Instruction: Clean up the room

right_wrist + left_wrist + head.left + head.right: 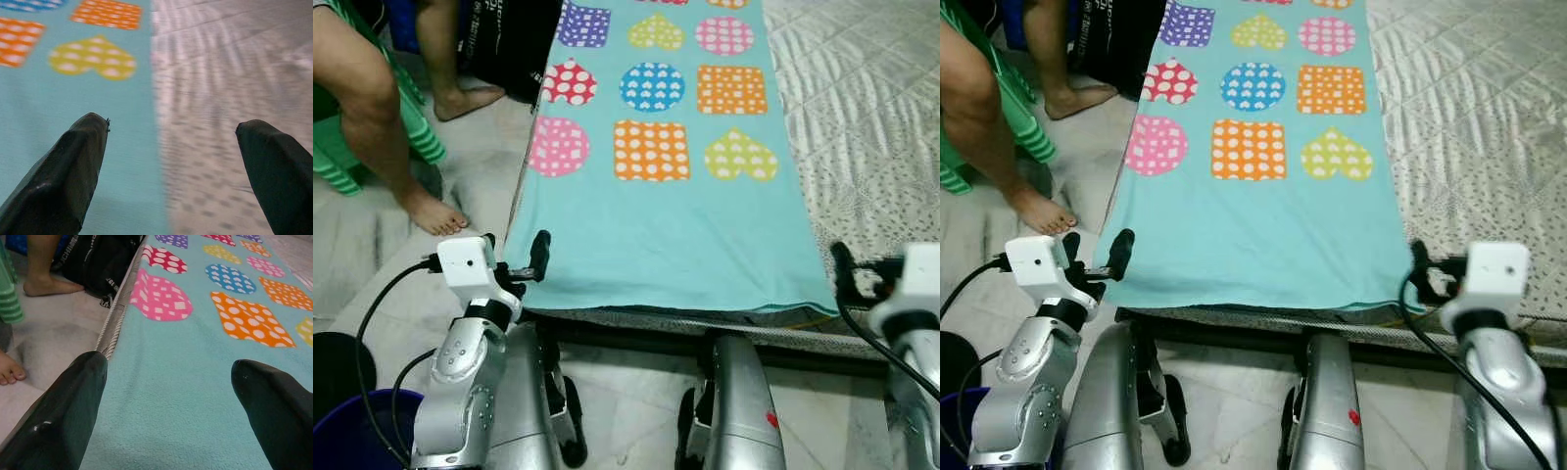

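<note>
Blanket (656,225) lies flat on bed (862,117), near edge right before me. Looks soft, light, floppy; I guess it sags if held at one spot. Left gripper (168,377) and right gripper (171,137) both open wide, at near corners. I'd pinch corners.

Both silver arms reach forward at about the same height, the left gripper (166,377) and right gripper (171,142) each with fingers spread wide apart.
</note>
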`<state>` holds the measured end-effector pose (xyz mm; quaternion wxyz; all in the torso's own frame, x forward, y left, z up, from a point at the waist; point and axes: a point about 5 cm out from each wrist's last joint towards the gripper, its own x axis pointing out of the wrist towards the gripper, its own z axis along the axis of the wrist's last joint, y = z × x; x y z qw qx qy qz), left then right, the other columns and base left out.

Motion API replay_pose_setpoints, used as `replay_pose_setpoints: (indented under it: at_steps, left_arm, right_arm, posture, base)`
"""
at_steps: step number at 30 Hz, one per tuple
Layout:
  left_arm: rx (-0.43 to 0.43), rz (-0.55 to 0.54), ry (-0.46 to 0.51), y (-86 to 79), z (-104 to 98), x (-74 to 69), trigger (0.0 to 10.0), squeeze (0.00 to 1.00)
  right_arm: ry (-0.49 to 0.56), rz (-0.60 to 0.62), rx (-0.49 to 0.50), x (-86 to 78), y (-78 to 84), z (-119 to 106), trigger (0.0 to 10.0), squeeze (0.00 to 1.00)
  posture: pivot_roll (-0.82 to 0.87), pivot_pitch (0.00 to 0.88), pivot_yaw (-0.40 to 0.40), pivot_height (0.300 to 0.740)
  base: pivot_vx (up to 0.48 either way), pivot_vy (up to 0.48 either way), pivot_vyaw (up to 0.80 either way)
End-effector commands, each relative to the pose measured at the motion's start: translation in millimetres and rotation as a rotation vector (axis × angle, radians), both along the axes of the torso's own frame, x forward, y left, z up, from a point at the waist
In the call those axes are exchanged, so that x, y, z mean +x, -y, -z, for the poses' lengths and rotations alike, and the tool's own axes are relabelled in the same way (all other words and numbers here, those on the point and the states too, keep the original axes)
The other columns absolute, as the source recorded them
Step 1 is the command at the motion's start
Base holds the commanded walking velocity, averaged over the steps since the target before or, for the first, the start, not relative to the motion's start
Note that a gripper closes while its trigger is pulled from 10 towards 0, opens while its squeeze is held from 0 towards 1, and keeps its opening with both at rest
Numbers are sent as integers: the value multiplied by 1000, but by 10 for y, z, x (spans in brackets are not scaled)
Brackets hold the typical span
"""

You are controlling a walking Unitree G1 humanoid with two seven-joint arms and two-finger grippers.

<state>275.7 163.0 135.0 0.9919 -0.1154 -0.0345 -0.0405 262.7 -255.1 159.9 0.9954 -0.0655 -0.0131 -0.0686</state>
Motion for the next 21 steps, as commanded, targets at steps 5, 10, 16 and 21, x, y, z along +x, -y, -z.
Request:
replay_pose_setpoints:
  at_steps: [5, 10, 16, 21]
  left_arm:
    - [2, -4, -4, -14, 18, -33, 10000, 0]
    - [2, -10, -7, -38, 19, -52, 10000, 0]
    - [-1, -4, -12, -27, 26, -54, 10000, 0]
    - [-4, 2, -13, -15, 24, -42, 10000, 0]
  right_arm:
    - [-43, -102, 56, 92, -326, 112, 10000, 1000]
    - [-180, -127, 25, 6, -359, 353, 10000, 1000]
    - [-414, -85, -33, -146, -201, 709, 10000, 1000]
    - [-556, -54, -64, -269, -60, 904, 10000, 1000]
  posture:
    - [-6, 269, 19, 544]
    - [3, 270, 15, 544]
    - [-2, 277, 15, 544]
    - [-5, 276, 16, 544]
  base:
    - [0, 0, 0]
    - [0, 0, 0]
    - [0, 0, 0]
    - [0, 0, 0]
